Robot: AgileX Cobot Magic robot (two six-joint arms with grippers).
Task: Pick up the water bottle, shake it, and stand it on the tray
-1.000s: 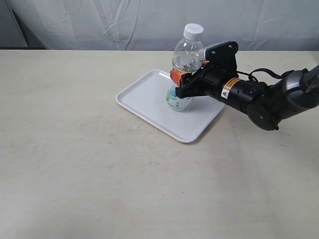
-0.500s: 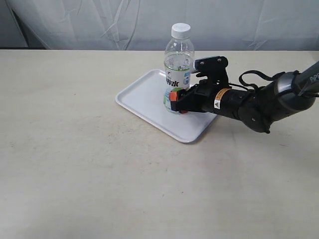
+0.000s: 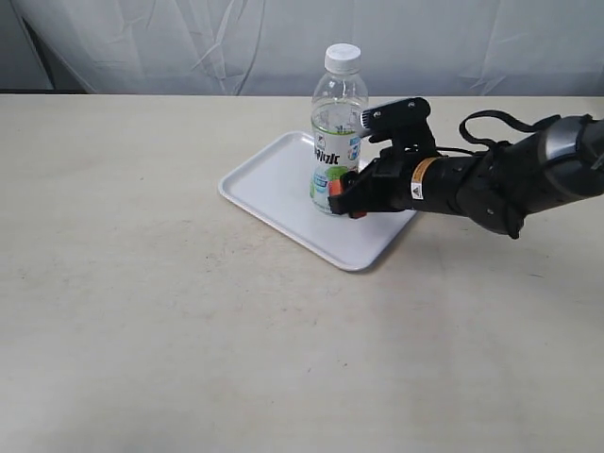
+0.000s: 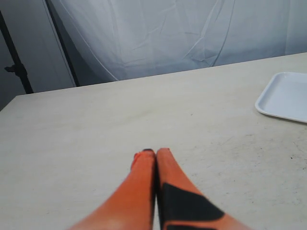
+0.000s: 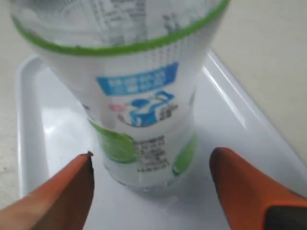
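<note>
The water bottle (image 3: 337,142) stands upright on the white tray (image 3: 274,184), near the tray's middle. My right gripper (image 3: 344,198) is open at the bottle's base, one orange finger on each side and neither touching it. In the right wrist view the bottle (image 5: 139,96) fills the picture above the tray (image 5: 33,120), with the right gripper (image 5: 152,160) spread wider than the bottle. My left gripper (image 4: 154,152) is shut on nothing, high over bare table, with a corner of the tray (image 4: 285,98) far off. The left arm is outside the exterior view.
A beige table (image 3: 189,330) carries the tray. A white cloth backdrop (image 3: 283,38) hangs behind the table's far edge. A dark stand (image 4: 14,57) rises beyond the table in the left wrist view.
The bottle went from tilted in my right gripper to standing upright on the tray. The right gripper slid low, opened and let go of it.
</note>
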